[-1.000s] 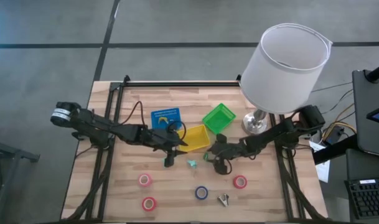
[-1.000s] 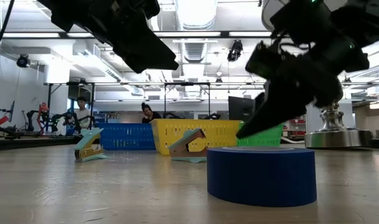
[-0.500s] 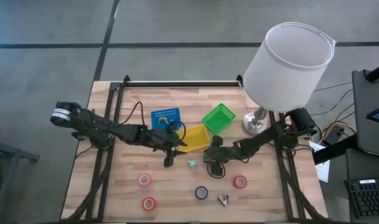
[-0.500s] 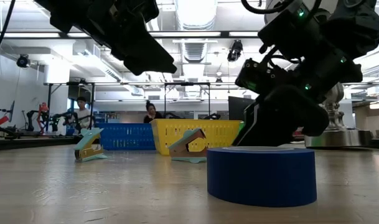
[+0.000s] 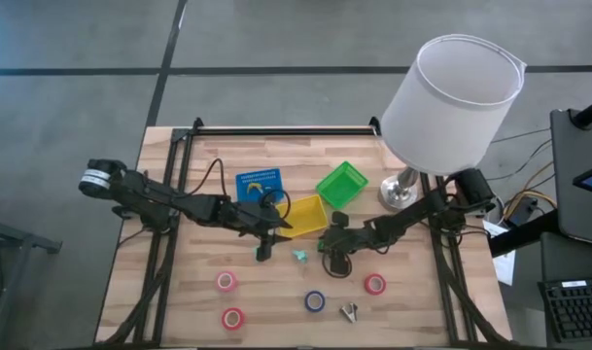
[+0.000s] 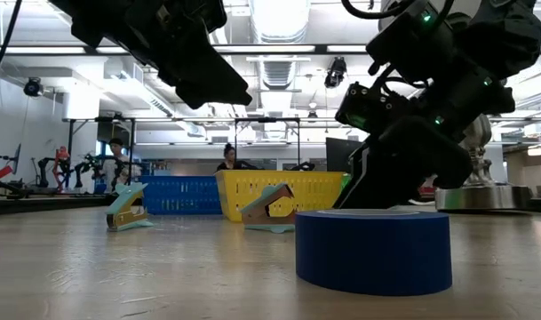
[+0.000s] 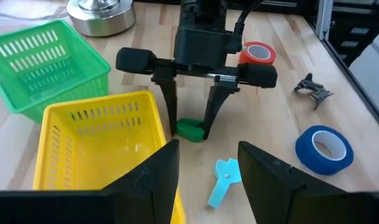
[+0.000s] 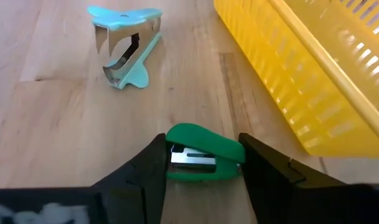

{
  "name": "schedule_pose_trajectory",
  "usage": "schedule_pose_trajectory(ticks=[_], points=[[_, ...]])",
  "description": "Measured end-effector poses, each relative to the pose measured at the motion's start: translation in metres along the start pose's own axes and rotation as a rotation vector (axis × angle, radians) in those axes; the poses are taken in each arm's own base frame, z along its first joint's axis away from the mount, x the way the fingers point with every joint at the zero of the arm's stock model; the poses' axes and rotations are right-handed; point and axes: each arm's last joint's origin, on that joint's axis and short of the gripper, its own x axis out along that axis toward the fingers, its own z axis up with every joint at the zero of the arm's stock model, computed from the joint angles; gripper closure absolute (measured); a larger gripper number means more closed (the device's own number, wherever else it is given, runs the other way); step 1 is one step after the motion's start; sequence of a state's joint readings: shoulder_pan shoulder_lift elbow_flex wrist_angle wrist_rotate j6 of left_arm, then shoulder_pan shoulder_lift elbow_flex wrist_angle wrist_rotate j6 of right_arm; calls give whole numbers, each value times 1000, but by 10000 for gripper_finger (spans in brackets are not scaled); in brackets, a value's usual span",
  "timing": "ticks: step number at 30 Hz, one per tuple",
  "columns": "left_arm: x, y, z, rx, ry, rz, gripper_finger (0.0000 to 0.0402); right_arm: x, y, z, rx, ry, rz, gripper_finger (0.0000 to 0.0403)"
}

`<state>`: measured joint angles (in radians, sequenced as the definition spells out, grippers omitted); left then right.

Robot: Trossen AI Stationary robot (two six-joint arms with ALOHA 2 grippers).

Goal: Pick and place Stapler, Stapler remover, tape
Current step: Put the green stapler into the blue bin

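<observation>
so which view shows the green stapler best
The right wrist view: the green stapler fills the gap between the right gripper fingers. The left wrist view shows it small; the high and low views hide it.

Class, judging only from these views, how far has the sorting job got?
Done: a yellow item in the blue bin; the yellow bin looks empty. In hand: the right gripper straddles the green stapler on the table, fingers either side. Left: the light-blue staple remover, another remover, and the tape rolls. The left gripper hovers nearby, open.
</observation>
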<state>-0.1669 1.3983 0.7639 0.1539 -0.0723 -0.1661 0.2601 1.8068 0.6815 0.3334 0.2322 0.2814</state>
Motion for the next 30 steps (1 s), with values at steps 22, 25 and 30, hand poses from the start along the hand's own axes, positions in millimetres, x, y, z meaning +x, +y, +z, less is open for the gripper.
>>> schedule_pose_trajectory(ticks=[22, 25, 30], points=[[31, -5, -11, -565, -15, -82, 234, -29, 34, 73, -505, -278, -119, 223], [30, -5, -7, -566, -54, -96, 234, -30, 34, 75, -526, -286, -139, 225], [30, -5, -6, -572, -58, -99, 234, -31, 35, 78, -539, -300, -142, 223]])
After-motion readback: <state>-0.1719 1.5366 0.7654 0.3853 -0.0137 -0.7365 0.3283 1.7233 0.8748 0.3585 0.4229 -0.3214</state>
